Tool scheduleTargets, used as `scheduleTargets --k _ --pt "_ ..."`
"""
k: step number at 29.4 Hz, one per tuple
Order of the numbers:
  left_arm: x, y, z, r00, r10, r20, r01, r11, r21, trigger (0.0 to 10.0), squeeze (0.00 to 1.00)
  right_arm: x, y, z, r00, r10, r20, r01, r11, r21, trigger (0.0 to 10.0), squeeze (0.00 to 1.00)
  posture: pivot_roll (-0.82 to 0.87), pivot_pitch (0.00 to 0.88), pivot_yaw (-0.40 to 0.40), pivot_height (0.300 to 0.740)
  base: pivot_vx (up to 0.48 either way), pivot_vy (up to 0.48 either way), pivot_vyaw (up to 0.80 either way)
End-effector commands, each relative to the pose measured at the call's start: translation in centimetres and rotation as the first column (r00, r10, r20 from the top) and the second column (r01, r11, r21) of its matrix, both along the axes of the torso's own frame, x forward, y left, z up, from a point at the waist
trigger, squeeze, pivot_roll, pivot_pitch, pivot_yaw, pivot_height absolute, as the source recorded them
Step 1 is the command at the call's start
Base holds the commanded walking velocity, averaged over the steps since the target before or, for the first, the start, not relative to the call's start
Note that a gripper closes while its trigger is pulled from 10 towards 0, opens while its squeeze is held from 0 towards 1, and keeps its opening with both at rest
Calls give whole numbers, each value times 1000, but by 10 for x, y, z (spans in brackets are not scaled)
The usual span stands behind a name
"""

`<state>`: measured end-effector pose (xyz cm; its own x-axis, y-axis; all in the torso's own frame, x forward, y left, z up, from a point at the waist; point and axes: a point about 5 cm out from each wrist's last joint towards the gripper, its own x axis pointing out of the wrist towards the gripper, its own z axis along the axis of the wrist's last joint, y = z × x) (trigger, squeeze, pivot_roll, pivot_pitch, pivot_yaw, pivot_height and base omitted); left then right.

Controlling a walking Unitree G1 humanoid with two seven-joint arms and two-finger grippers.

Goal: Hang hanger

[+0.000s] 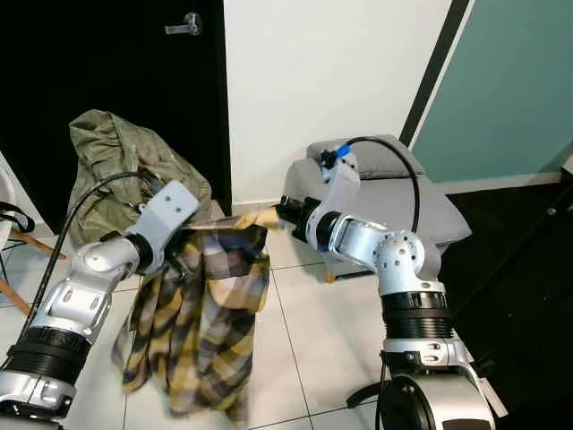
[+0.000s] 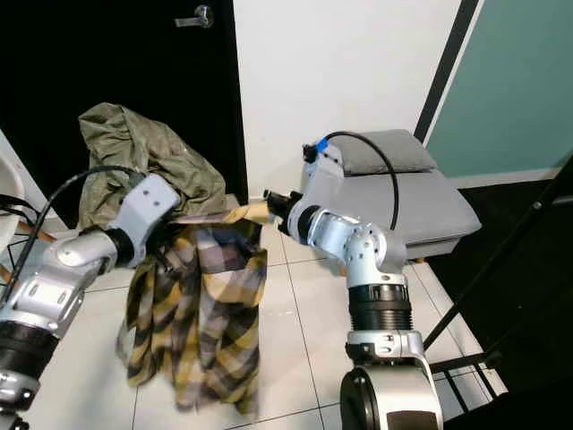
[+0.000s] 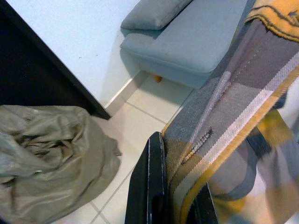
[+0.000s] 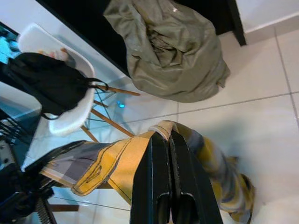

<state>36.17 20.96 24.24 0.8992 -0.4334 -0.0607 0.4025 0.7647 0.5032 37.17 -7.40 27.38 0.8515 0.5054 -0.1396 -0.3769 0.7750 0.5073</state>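
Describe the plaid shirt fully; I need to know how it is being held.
The plaid shirt is soft woven cloth in yellow, grey and dark checks, with stitched seams. It hangs in loose folds above the tiled floor, stretched at its top between both grippers. The left gripper pinches one edge of it; the right gripper is shut on a yellow edge at the other end. No hanger can be made out.

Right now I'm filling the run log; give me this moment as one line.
left gripper: shut on plaid shirt | right gripper: shut on shirt collar | shirt: held up between both, hanging above tile floor | hanger: not discernible
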Motion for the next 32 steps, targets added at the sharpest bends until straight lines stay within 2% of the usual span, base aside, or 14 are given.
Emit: scheduleTargets --k 1,2,5,6,11,12,15,16,18,20,24,26,29,32 --pt "-1 26 -6 994 96 -52 -97 995 -25 0 0 4 -37 15 985 -154 77 152 988 36 10000 0 -24 192 -32 740 0 0 0" --pt "-1 27 -5 995 90 -53 -91 996 -25 0 0 2 -34 17 987 -133 89 130 991 41 10000 694 -24 192 -31 740 0 0 0" --pt "0 27 -4 995 88 -54 -89 996 -23 0 0 2 -33 19 988 -122 96 118 992 44 10000 694 -24 192 -31 740 0 0 0" --pt "0 29 -1 996 74 -58 -75 997 -18 0 0 1 -32 21 987 -112 113 106 993 58 10000 1000 -18 191 -31 740 0 0 0" --pt "-1 30 3 997 48 -68 -49 999 -8 0 0 2 -34 24 982 -124 142 114 990 77 10000 1000 -16 192 -32 740 0 0 0" --pt "-1 31 6 996 45 -74 -46 999 -16 0 0 3 -37 28 972 -157 176 145 986 81 10000 565 -16 195 -34 740 0 0 0" --pt "-1 32 8 996 43 -77 -45 999 -23 0 0 4 -38 30 966 -172 192 159 984 84 10000 565 -16 195 -34 740 0 0 0" --pt "0 31 10 996 40 -83 -43 998 -40 0 0 4 -38 34 960 -163 227 149 986 80 10000 0 -15 195 -35 740 0 0 0" --pt "2 27 15 994 17 -109 -29 994 -107 0 0 -2 -28 40 953 -47 299 31 998 56 10000 0 -16 197 -38 740 0 0 0" --pt "7 27 23 981 40 -189 -86 966 -245 0 0 -18 -11 38 912 183 366 -157 982 -101 10000 0 -13 202 -39 740 0 0 0" --pt "14 31 33 964 108 -242 -200 895 -398 0 0 -31 0 27 857 357 371 -271 926 -265 10000 0 -13 202 -39 740 0 0 0" --pt "14 31 33 964 108 -242 -200 895 -398 0 0 -31 0 27 857 357 371 -271 926 -265 10000 0 -13 202 -39 740 0 0 0" --pt "26 42 61 935 228 -270 -353 654 -670 0 0 -40 8 2 832 458 314 -318 856 -407 10000 0 -13 207 -38 740 0 0 0" --pt "28 45 67 926 262 -272 -377 601 -705 1529 0 -41 9 -7 827 475 300 -315 834 -452 10000 0 -13 209 -38 740 0 0 0"
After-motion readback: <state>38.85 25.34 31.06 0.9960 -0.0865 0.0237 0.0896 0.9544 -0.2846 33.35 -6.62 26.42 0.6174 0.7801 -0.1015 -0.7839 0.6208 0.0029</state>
